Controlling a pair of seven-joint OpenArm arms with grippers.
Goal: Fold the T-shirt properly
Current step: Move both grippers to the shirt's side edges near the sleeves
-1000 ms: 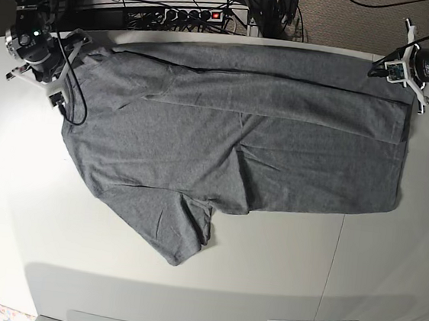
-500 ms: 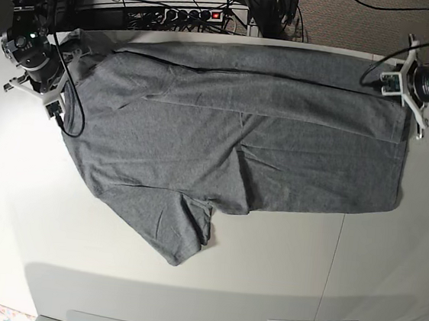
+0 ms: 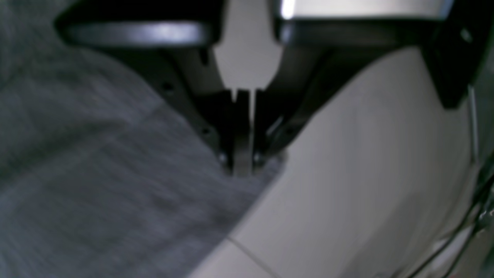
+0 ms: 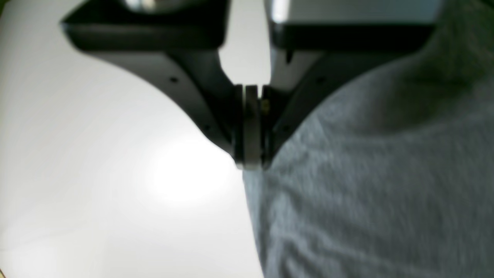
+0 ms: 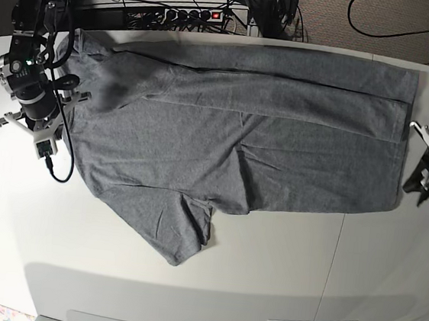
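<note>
The left gripper point(image 3: 242, 164) fills our left wrist view, its jaws pressed together with nothing between them that we can make out, the tips over the edge of the T-shirt point(image 3: 96, 173). The grey cloth covers the left half of that blurred picture — the pale table point(image 3: 366, 173) takes the right.

In the right wrist view we see the right gripper point(image 4: 250, 160) likewise shut, the tips at the border of the T-shirt point(image 4: 366, 185), which lies to the right; whether they touch it we cannot tell.

From the base view we find the T-shirt point(image 5: 240, 132) spread across the table point(image 5: 186, 280) — its far long edge folded over, one sleeve pointing toward the near side. The right gripper point(image 5: 46, 145) sits just beside its left edge, the left gripper point(image 5: 418, 193) just off its right edge.
</note>
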